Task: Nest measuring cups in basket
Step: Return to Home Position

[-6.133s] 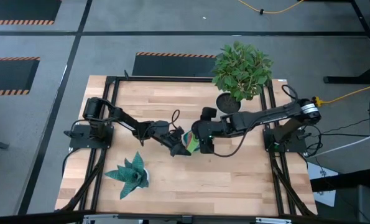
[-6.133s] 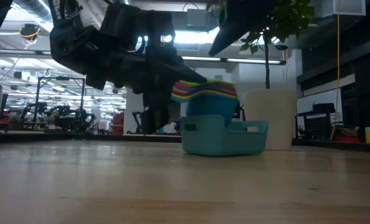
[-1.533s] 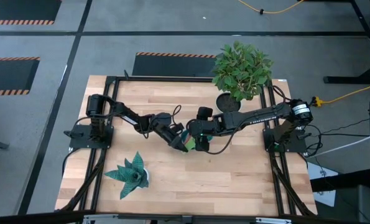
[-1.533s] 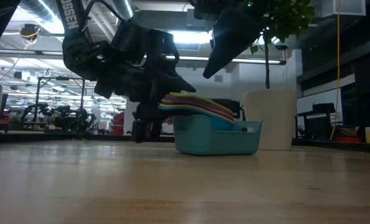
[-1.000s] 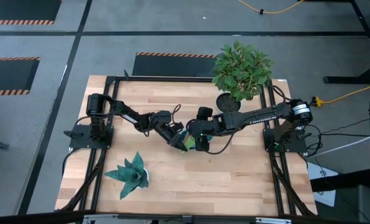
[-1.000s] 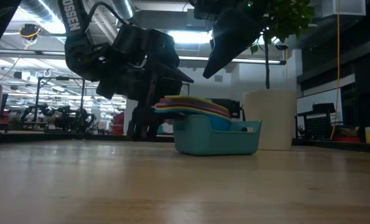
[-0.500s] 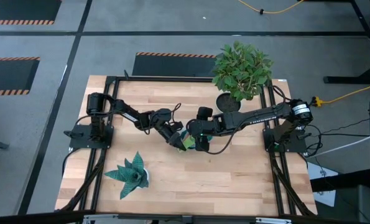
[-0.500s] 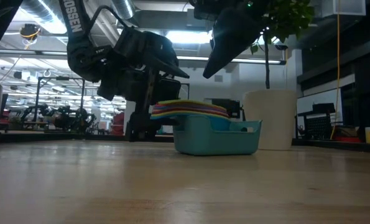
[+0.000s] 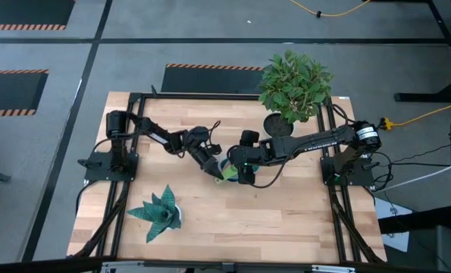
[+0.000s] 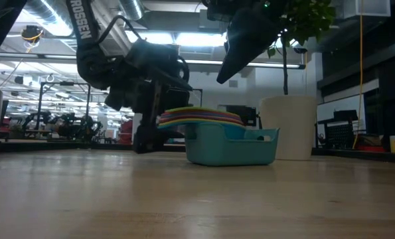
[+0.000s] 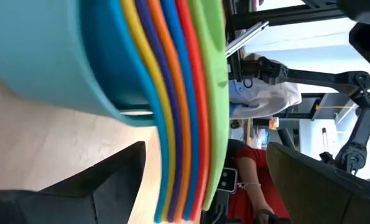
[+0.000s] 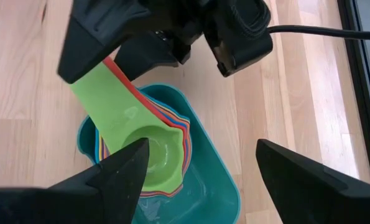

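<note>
Tabletop [image 9: 270, 216]: left gripper [image 9: 215, 172] wide around measuring cups [image 10: 200, 117]

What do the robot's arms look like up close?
Both are black, made of chunky jointed pieces. The left arm has white block letters and a thin black cable looping near the left tool. The right arm has a silvery ring. The right tool has two dark wedge-shaped fingers.

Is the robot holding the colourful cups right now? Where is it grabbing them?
Nothing is held. The left gripper stands open around the handles of the measuring cups; the right gripper hangs open above the basket.
</note>
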Robot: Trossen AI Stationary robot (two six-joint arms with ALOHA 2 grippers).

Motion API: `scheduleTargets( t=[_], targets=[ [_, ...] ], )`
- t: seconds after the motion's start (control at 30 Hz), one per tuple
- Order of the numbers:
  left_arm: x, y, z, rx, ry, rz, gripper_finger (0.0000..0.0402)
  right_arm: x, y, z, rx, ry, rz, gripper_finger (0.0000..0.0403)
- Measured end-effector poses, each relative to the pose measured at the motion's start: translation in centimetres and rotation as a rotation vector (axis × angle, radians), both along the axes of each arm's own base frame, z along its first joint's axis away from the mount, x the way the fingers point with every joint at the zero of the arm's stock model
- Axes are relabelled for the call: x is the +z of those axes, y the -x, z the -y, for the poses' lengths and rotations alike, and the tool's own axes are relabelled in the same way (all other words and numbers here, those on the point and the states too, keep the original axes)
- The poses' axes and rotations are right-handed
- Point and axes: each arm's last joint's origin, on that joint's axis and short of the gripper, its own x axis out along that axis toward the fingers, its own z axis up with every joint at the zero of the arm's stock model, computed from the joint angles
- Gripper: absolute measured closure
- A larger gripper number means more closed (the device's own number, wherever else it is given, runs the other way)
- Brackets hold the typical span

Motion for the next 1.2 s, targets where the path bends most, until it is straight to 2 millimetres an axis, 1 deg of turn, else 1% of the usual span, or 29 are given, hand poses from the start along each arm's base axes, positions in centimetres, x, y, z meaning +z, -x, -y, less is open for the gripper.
scheduleTargets(
  t=[0.27,0.53,0.63,0.77,0.93,1.2],
  targets=[
    [-0.1,0.5,-1.7,-0.015,-0.057,0.056,0.0074,0.0,-0.1,0.0,0.0,-0.001,0.009,0.0103],
    [0.0,1.4,-4.3,-0.027,-0.075,0.118,0.0074,0.1,-0.2,0.0,0.001,-0.003,0.024,0.0103],
    [0.5,1.8,-5.4,-0.026,-0.082,0.151,0.0074,0.1,-0.2,0.0,0.0,-0.004,0.024,0.0103],
    [1.4,2.4,-6.7,0.019,-0.116,0.186,0.0077,0.1,-0.2,0.0,0.001,-0.003,0.025,0.0103],
    [1.6,2.9,-8.2,0.111,-0.124,0.166,0.0078,0.1,-0.2,0.0,0.001,-0.003,0.024,0.0103],
    [1.2,2.7,-9.6,0.494,-0.302,0.067,0.0078,0.1,-0.2,0.0,0.0,-0.003,0.025,0.0103]
  ],
)
